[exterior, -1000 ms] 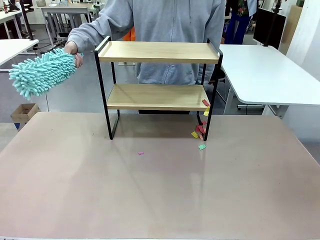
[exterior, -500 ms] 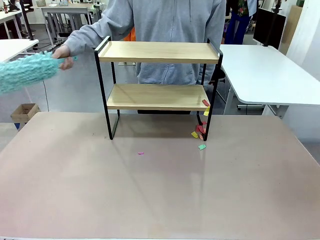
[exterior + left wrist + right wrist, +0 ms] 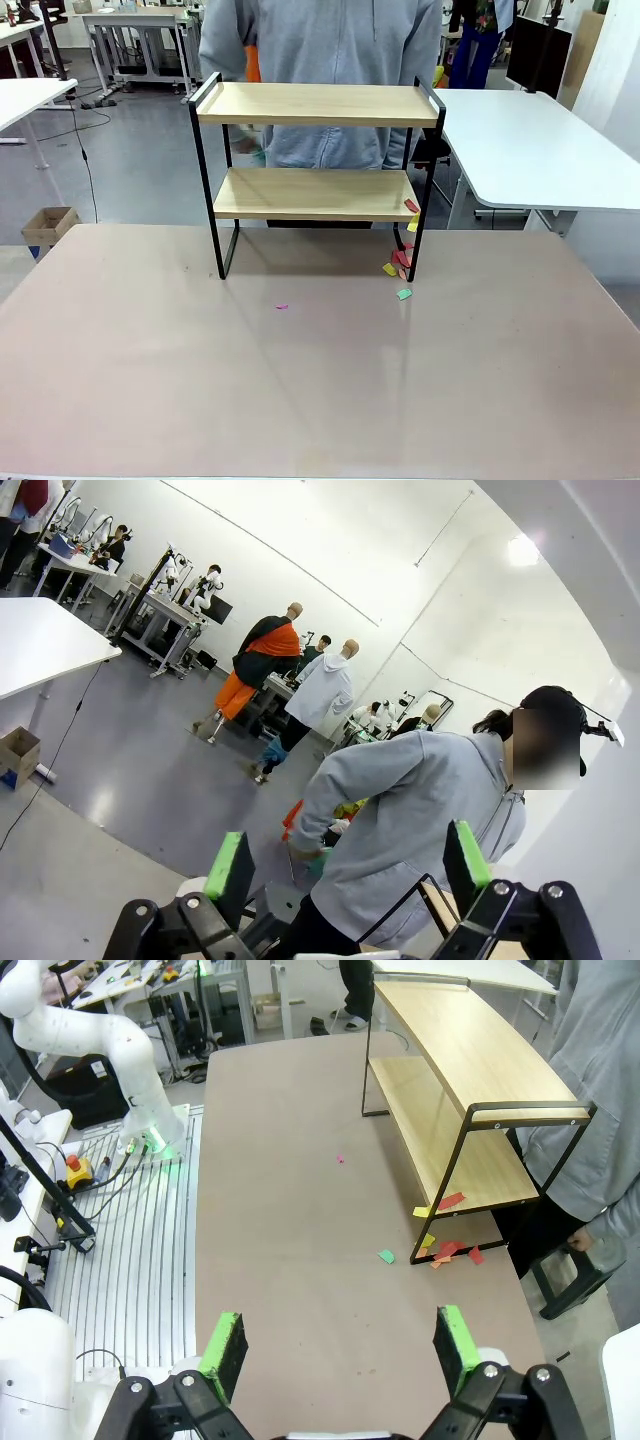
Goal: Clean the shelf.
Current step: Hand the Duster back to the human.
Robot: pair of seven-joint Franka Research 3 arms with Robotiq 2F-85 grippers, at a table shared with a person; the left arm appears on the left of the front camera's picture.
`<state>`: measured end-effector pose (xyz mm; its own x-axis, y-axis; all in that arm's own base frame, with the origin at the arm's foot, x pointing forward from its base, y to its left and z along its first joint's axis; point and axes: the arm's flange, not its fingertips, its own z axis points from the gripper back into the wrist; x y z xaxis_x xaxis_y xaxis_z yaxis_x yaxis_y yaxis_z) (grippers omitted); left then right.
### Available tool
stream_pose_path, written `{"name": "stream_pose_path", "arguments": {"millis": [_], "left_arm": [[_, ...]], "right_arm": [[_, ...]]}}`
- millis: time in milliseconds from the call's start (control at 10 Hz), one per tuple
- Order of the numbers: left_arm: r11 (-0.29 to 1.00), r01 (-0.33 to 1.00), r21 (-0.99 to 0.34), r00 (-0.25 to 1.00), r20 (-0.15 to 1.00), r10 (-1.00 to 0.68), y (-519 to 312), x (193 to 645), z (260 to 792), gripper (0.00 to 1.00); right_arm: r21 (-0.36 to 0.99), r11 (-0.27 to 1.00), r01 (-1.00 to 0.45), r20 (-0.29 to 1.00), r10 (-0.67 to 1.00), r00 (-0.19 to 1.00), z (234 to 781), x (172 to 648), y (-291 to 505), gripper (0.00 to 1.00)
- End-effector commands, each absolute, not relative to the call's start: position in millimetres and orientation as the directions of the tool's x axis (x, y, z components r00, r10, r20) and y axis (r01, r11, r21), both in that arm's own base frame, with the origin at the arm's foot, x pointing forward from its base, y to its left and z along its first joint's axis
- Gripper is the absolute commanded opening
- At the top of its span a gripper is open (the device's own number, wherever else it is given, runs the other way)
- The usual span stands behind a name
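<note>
**Duster gone from view; most scraps off the boards, now on my table**

The person (image 3: 320, 60) stands right behind the shelf (image 3: 317, 104) at the far side of the table (image 3: 300, 400). A second ago their arm was stretched out to my left holding a fluffy teal duster; now that arm is drawn in and the duster has left the front view. A small blurred teal patch shows behind the shelf's left legs, possibly the duster being lowered, but I cannot tell.

The shelf itself has not moved: upright near the far edge of the table, about centre. Top board looks bare. Lower board is nearly bare, with a red and a yellow paper scrap (image 3: 412, 214) hanging at its right end.

My read: the sweeping pass looks finished, and most of the debris has simply moved down. A cluster of coloured scraps (image 3: 397, 264) lies around the right front leg, a green scrap (image 3: 404, 294) just in front of it, and one pink scrap (image 3: 282, 307) sits apart toward the table's middle.

Left gripper (image 3: 345, 865) is spread wide, empty, aimed at the person. Right gripper (image 3: 340, 1345) also wide and empty, high over the table.
</note>
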<state>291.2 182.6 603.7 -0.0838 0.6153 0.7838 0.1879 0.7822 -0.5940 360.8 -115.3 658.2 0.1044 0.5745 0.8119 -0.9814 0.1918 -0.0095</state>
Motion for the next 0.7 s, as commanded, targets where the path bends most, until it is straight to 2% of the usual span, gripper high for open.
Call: {"name": "stream_pose_path", "arguments": {"millis": [0,600], "left_arm": [[0.775,0.183,-0.605,-0.094,0.773,0.627,181.8,290.0,603.7,1.00],[0.775,0.183,-0.605,-0.094,0.773,0.627,181.8,290.0,603.7,1.00]], "right_arm": [[-0.013,0.189,-0.982,0.812,0.575,0.100,660.4,359.4,-115.1,1.00],[-0.013,0.189,-0.982,0.812,0.575,0.100,660.4,359.4,-115.1,1.00]]}}
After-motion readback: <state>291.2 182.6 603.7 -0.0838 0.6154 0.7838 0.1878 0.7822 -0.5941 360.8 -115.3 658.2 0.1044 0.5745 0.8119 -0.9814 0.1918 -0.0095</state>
